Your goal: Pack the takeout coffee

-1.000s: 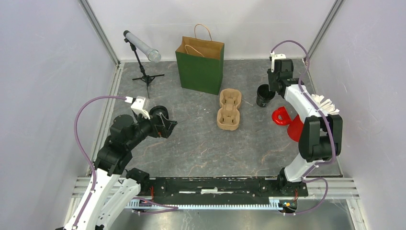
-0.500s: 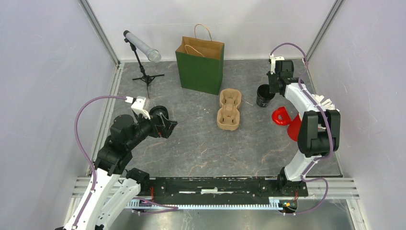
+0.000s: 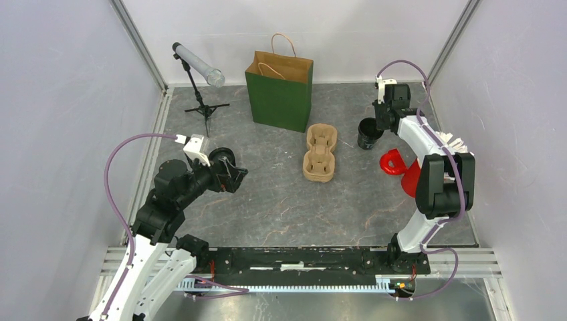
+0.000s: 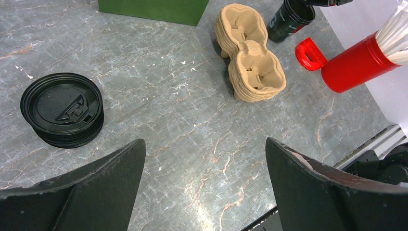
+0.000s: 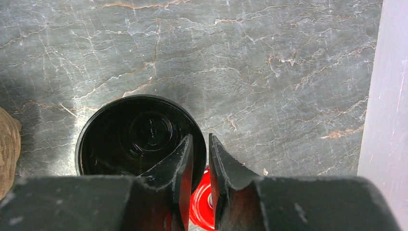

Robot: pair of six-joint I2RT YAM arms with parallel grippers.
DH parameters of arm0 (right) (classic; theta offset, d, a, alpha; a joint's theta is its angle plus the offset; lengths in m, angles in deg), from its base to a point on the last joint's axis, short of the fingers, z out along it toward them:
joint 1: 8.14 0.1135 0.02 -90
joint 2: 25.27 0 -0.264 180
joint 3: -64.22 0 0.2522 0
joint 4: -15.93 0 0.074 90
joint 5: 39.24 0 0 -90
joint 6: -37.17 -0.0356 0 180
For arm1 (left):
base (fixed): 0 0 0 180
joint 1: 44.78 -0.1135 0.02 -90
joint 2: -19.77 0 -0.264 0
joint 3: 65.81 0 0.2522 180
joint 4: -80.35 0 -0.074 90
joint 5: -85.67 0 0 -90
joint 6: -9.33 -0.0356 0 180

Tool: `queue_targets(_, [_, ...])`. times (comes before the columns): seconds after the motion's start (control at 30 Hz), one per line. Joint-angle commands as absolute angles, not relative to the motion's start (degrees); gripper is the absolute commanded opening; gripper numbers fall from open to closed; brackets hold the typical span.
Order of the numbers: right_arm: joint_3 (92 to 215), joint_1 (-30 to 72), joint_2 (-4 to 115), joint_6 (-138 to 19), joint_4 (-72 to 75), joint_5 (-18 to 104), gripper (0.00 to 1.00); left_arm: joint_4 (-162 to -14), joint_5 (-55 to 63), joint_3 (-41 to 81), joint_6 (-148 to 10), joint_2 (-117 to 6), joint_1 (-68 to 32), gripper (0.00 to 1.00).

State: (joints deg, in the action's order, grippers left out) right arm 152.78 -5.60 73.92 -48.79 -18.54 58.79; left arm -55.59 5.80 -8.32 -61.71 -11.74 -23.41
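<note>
No lidded coffee cup shows in any view. A lidless black cup (image 3: 366, 137) stands at the back right, also in the left wrist view (image 4: 288, 19) and the right wrist view (image 5: 134, 134). My right gripper (image 3: 378, 124) (image 5: 199, 139) is part open over its rim, one finger inside and one outside. A stack of black sip lids (image 4: 62, 108) lies on the table. My left gripper (image 3: 234, 175) (image 4: 204, 142) is open and empty above the table, right of the lids. A brown pulp cup tray (image 3: 319, 154) (image 4: 252, 62) lies mid-table.
A green paper bag (image 3: 279, 93) stands upright at the back. A red holder with white sticks (image 3: 411, 175) (image 4: 358, 62) and a red ring (image 3: 391, 162) sit beside the cup. A small tripod with a tube (image 3: 197, 67) stands at the back left.
My right wrist moved slightly down a second ago, then held still. The left arm has not moved.
</note>
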Motion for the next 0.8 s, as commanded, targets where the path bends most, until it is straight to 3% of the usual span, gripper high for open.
queue_targets(0.0, [155.7,-5.9,73.7,-48.2,-18.1,59.1,0.24,-57.3,5.8,-8.3,-62.7,-11.8,-23.3,1.00])
queue_targets(0.77, [156.3,-6.7,75.4,-47.8,-18.8,57.9,0.22,-57.3,6.1,-8.4,-62.6,-11.5,-23.3,1.00])
